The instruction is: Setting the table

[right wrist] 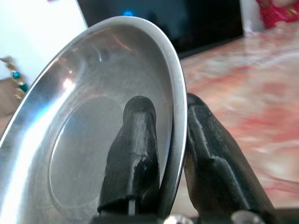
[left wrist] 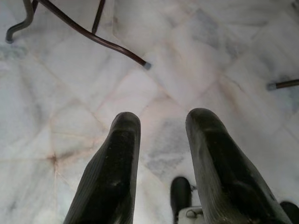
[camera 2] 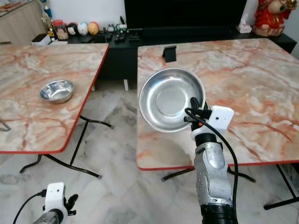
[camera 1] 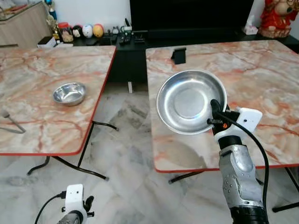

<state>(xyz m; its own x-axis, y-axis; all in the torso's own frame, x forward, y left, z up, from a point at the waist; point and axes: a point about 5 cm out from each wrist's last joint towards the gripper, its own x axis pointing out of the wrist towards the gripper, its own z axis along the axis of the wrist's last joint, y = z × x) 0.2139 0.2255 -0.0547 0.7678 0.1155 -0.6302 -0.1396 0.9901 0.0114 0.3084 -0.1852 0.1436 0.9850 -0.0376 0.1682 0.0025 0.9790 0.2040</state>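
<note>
Your right gripper [camera 1: 216,112] pinches the steel plate [camera 1: 190,101] by its lower right rim, one of the fingers [right wrist: 133,154] inside and one behind. The plate stands tilted, almost on its edge, its hollow facing you, in the middle of the frame over the near left part of the right table [camera 1: 261,70]. I judge you must lay it flat. Your left gripper [left wrist: 161,163] hangs with fingers spread, low left, above the floor [left wrist: 224,51]. A small bowl [camera 1: 69,93] sits on the left table [camera 1: 28,79].

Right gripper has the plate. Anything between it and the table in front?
Nothing visible. The right gripper holds the steel plate tilted above the right table; a small black object sits near the far edge.
</note>
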